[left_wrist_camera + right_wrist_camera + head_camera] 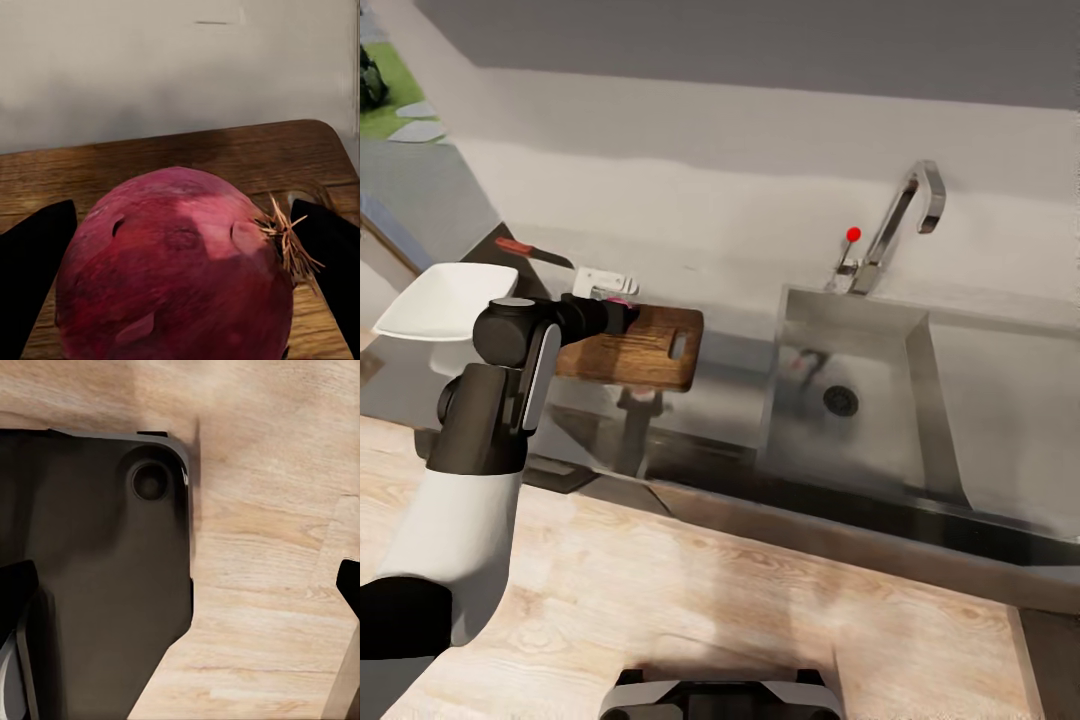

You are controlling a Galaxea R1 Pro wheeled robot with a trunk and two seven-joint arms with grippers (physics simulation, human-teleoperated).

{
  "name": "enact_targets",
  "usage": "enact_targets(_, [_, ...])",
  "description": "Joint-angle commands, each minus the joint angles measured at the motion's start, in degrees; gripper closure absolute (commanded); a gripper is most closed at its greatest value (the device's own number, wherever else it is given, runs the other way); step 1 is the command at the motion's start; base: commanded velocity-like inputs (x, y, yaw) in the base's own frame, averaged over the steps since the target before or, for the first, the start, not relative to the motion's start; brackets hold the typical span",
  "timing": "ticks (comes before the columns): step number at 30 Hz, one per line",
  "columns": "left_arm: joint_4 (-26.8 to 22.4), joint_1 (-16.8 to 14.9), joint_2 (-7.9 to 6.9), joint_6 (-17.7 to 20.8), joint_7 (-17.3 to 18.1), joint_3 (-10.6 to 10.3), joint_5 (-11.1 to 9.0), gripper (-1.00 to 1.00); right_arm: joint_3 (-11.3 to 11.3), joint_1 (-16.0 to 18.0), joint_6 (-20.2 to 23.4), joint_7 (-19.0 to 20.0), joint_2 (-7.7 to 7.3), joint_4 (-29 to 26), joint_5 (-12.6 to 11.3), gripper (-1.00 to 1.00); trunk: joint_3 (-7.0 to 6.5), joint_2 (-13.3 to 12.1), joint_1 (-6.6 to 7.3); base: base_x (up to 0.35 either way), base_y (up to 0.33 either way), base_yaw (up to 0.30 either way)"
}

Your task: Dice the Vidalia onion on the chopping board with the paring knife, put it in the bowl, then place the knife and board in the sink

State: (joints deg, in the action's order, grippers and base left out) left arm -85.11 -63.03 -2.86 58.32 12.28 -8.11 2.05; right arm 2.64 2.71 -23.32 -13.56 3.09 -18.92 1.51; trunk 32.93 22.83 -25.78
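The left claw [180, 262] grips the Vidalia onion [176, 270] over the chopping board [645, 348], at nine o'clock from the sink [855, 395]; the right claw's [180, 600] fingers stand apart above wooden floor.

A pale grey wall [690, 150] rises behind; light wood-plank floor [760, 620] lies below.

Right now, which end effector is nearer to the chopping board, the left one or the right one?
Left. The left end effector is over the chopping board, shut on the Vidalia onion. The right end effector points at the wooden floor beside the robot's dark base.
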Motion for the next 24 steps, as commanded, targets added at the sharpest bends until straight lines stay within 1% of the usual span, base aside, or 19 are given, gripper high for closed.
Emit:
enact_targets(1, [-0.05,-0.06,-0.04,0.22,0.2,-0.07,0.23,1.0,0.27,0.02,-0.06,-0.51,-0.01,0.03,0.16,-1.0,0.07,0.09,-0.01,-0.16,0.0,0.0])
enact_targets(8, [0.03,-0.07,-0.04,0.22,0.2,-0.07,0.23,1.0,0.26,0.02,-0.06,-0.5,-0.01,0.03,0.16,-1.0,0.26,0.09,-0.01,-0.025,0.0,0.0])
enact_targets(24, [0.1,-0.07,-0.04,0.22,0.2,-0.07,0.23,1.0,0.26,0.02,-0.05,-0.5,-0.01,0.03,0.16,-1.0,1.6,0.09,-0.01,-0.001,0.0,0.0])
